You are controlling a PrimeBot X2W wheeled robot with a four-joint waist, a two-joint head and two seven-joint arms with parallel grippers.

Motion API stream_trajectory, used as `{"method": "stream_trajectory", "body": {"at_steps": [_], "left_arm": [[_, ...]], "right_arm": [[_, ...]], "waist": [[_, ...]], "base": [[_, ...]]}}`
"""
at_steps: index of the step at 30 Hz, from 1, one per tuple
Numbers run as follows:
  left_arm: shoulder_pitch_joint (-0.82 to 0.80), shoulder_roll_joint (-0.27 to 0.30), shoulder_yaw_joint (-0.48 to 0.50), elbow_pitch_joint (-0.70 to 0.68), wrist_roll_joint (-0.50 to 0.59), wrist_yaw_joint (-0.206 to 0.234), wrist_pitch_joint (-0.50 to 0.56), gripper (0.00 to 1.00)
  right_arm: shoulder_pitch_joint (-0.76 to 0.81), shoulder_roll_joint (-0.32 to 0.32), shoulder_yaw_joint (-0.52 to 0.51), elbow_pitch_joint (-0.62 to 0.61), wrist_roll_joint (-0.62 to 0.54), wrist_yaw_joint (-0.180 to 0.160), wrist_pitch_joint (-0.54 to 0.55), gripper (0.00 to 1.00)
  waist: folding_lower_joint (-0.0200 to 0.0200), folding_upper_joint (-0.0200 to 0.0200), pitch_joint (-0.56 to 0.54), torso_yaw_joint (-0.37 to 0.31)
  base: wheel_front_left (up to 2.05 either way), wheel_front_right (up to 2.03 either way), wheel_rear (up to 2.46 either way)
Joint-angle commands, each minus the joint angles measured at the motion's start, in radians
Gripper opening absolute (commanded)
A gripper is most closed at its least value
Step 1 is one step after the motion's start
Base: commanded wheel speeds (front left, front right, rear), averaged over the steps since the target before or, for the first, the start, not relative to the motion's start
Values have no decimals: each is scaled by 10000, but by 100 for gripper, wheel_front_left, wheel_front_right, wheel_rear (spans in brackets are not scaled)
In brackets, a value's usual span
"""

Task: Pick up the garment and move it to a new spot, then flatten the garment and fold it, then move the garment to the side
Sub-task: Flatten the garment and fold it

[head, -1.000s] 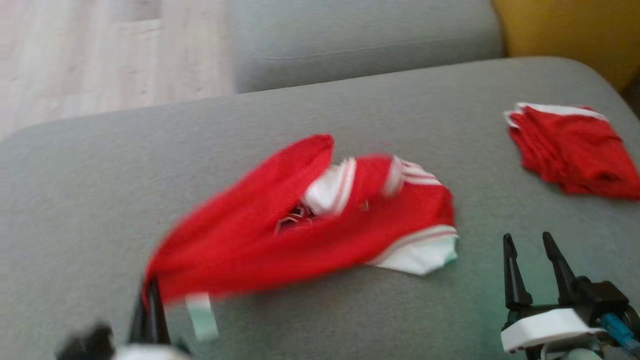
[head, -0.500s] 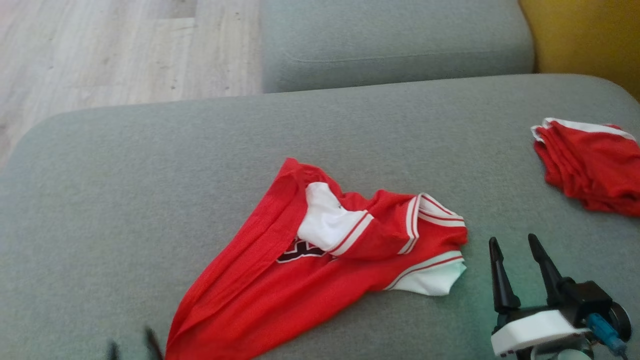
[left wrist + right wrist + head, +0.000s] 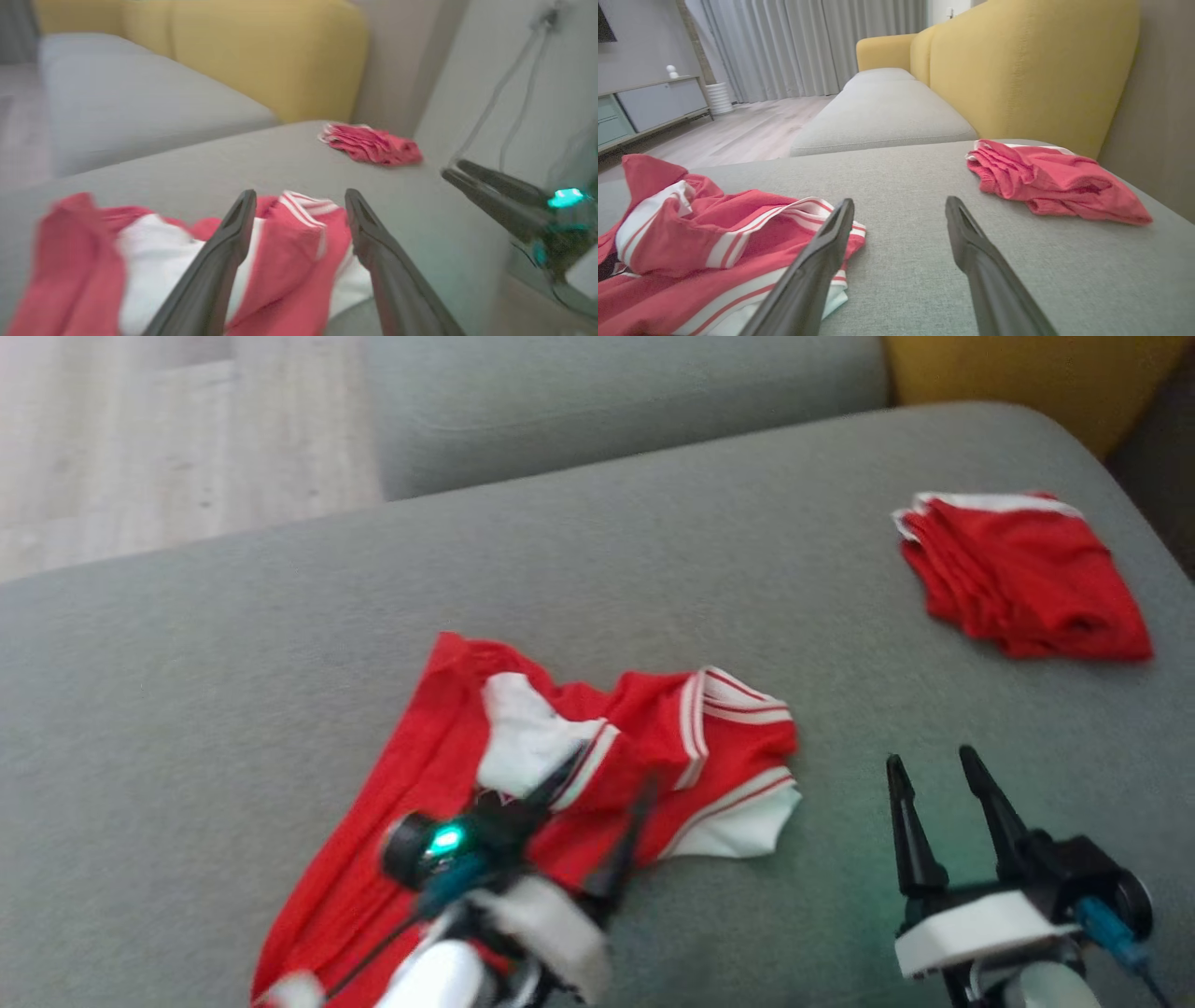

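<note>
The garment (image 3: 579, 775), a red jersey with white trim, lies crumpled near the front of the grey cushion (image 3: 653, 569), its hem trailing toward the lower left of the head view and a white-edged armhole turned over on top. The left gripper (image 3: 300, 198) hangs above the jersey's middle with its jaws spread wide and nothing clasped between them; the head view is smeared there, so whether a fingertip brushes the cloth cannot be told. The right gripper (image 3: 932, 758) is likewise released and empty, sitting just beside the jersey's right edge. A second red garment (image 3: 1018, 574), already folded, rests well apart at the far right of the cushion.

The step in hand looks to be flattening. To do it well, each gripper should probably take a single layer at an outer edge: the left one low at the hem, the right one at the striped shoulder. Drawing the cloth apart gently would let the folded-over armhole unroll, and pinching both layers together would likely drag the bunch along instead of opening it
</note>
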Motion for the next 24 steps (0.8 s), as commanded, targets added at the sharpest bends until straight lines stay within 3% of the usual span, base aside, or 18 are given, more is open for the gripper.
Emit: {"method": "stream_trajectory", "body": {"at_steps": [1,7,17,18,19,20,24], "left_arm": [[-923,-76,-251,52,214,-293,599,100],[-2844,117,-1463,1025,848,-775,2396,100],[-3957,564,-2306,2670,522,-941,4074,100],[-3990,576,-2372,2716,418,-946,4135,82],[-4047,618,-2418,2761,414,-949,4123,31],[-4093,671,-2448,2827,436,-950,4086,0],[-4074,633,-2356,2761,171,-924,3616,0]], "right_arm": [[-598,-58,316,-352,94,-7,-109,100],[-659,-58,262,-369,186,-7,-109,100],[-809,-58,367,-373,313,-7,-109,100],[-815,-58,339,-375,317,-7,-109,100],[-814,-58,302,-375,314,-7,-109,100],[-809,-58,267,-372,308,-7,-109,100],[-725,-58,156,-353,279,-7,-109,100]], "waist": [[0,0,353,-540],[0,0,790,-1080],[0,0,939,-1236],[0,0,931,-1224],[0,0,919,-1204],[0,0,904,-1182],[0,0,769,-1068]], "base": [[0,0,0],[0,0,0],[0,0,0],[0,0,0],[0,0,0],[0,0,0],[0,0,0]]}}
